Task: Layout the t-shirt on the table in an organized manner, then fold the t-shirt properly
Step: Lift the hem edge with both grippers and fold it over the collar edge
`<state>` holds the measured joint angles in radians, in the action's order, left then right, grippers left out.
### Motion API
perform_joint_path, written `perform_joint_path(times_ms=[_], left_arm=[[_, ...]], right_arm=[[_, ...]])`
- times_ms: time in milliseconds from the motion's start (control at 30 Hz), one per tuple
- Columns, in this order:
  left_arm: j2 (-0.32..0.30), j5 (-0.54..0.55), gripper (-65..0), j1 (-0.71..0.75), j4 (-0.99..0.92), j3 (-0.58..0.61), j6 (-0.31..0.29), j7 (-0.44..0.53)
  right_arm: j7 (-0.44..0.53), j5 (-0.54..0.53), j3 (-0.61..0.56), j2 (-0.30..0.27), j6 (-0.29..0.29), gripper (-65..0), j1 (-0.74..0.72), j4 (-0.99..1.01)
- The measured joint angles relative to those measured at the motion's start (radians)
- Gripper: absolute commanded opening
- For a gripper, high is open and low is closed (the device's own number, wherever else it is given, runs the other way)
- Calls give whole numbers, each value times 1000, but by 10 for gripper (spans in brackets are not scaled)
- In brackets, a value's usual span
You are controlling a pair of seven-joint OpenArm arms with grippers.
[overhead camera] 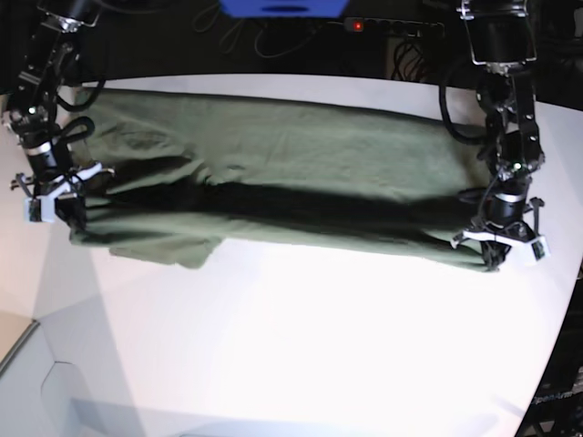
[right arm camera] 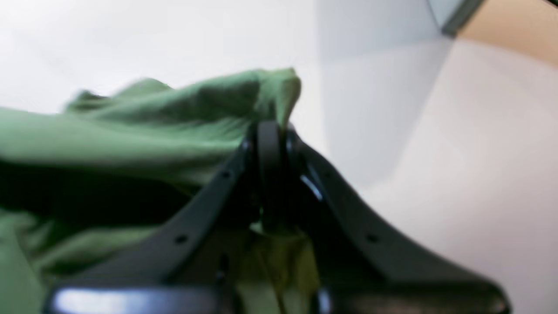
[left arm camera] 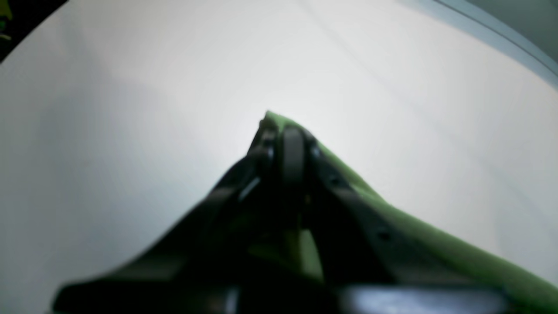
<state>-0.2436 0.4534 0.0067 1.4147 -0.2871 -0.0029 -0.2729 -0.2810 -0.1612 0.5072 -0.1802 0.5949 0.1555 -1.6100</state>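
The olive-green t-shirt [overhead camera: 273, 164] lies stretched sideways across the far half of the white table [overhead camera: 301, 328], its near edge doubled over and casting a dark shadow band. My left gripper [overhead camera: 495, 256] is at the right end of the base view, shut on a corner of the t-shirt [left arm camera: 436, 244]; in the left wrist view the left gripper [left arm camera: 279, 128] pinches the green cloth well above the table [left arm camera: 130, 109]. My right gripper [overhead camera: 66, 214], at the left end, is shut on the other corner. In the right wrist view the right gripper [right arm camera: 271, 131] holds bunched t-shirt [right arm camera: 183, 109].
The table's curved edge [left arm camera: 514, 41] runs at the upper right of the left wrist view. A blue object [overhead camera: 282, 7] and dark cables [overhead camera: 401, 27] sit behind the table's far edge. Bare white tabletop fills the near half of the base view.
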Motion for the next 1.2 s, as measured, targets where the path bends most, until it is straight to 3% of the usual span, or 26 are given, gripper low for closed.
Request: perform_joint_path(times_ms=[533,1200], left_arm=[[5,0,-647,186,150,-61,-1,3],[9,3,-647,344,92,-96,-6,7]], right_arm=[[10,0,20,20,3,-650,63,0],[11,-1,20,32,3,-650,95,1]])
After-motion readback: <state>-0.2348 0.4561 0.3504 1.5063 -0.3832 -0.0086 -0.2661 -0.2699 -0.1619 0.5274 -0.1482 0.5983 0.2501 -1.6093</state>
